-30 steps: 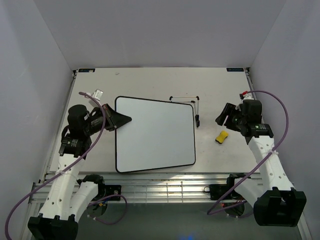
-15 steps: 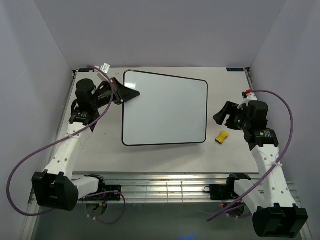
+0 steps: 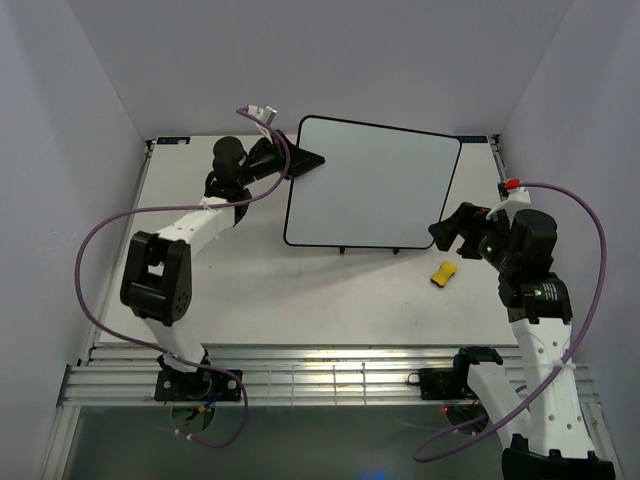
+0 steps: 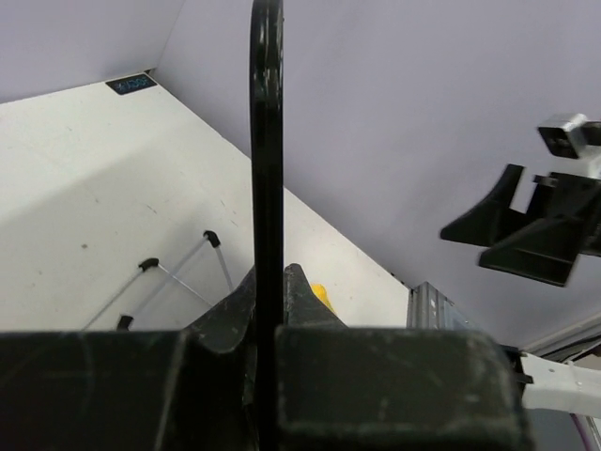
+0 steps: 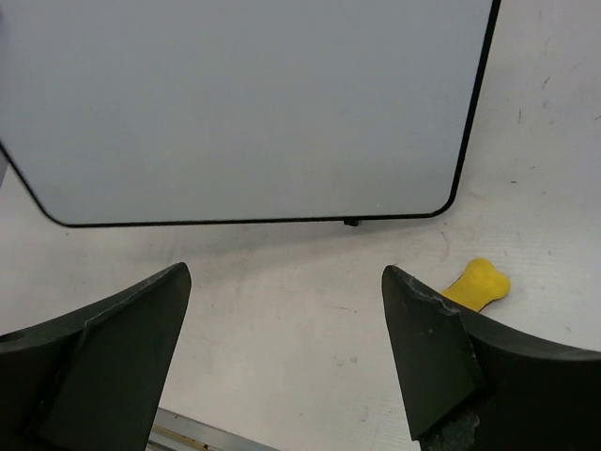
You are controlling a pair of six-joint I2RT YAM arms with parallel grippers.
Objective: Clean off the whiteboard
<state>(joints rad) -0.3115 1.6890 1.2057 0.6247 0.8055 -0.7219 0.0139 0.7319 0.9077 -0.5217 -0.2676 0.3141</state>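
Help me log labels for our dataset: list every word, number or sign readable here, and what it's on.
Nothing is legible.
The left corner sticker: too small to read.
The right corner sticker: too small to read.
The whiteboard: blank, no writing shows.
The white cable tag: no readable print.

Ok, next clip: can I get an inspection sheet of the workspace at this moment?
Surface: white table, faint specks.
Job's things: whiteboard held up by its frame, face blank; contact with the easel cannot be told.
Clutter: yellow eraser on the table, apart from both claws; wire easel under the board's lower edge.
Grippers: left claw shut on the whiteboard's edge; right claw open, empty.
Cables: purple cables loop off both arms.
Surroundings: plain pale walls; metal rail at the near edge.
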